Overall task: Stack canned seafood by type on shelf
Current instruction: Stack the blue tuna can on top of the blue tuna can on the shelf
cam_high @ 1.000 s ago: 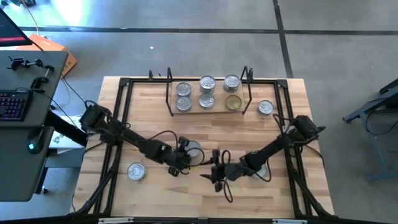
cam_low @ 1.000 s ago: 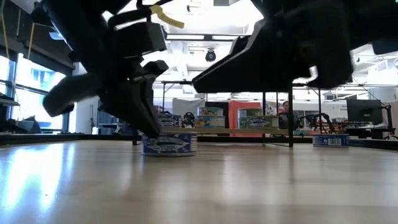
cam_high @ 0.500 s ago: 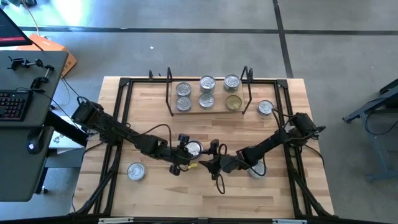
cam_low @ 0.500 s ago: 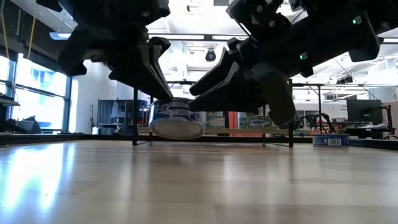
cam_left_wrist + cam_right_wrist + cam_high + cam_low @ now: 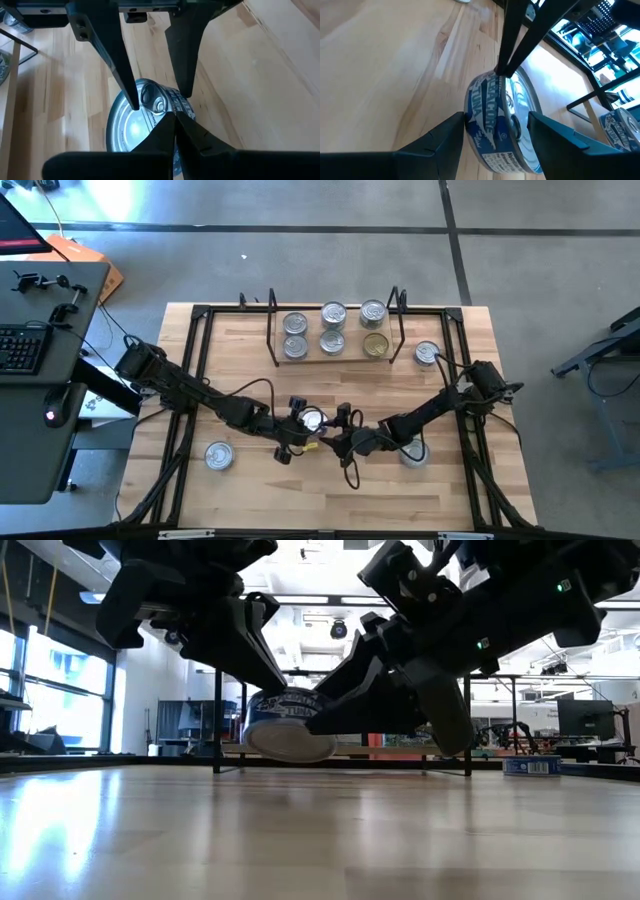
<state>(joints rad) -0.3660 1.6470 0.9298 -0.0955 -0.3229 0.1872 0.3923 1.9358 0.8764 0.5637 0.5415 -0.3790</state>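
My left gripper (image 5: 300, 423), pinched on the rim of the tin (image 5: 288, 726), has just lifted it off the table (image 5: 250, 370) and tilted it, and my right gripper (image 5: 338, 430) now brackets its sides with open fingers, so a handover toward the far shelf (image 5: 335, 356) looks near.

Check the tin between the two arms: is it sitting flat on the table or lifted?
Lifted and tilted. In the low view the tin hangs clear above the tabletop, one edge lower, pinched by the left gripper.

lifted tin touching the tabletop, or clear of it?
Apart. The low view shows background between the tilted tin, pinched by the left gripper, and the tabletop.
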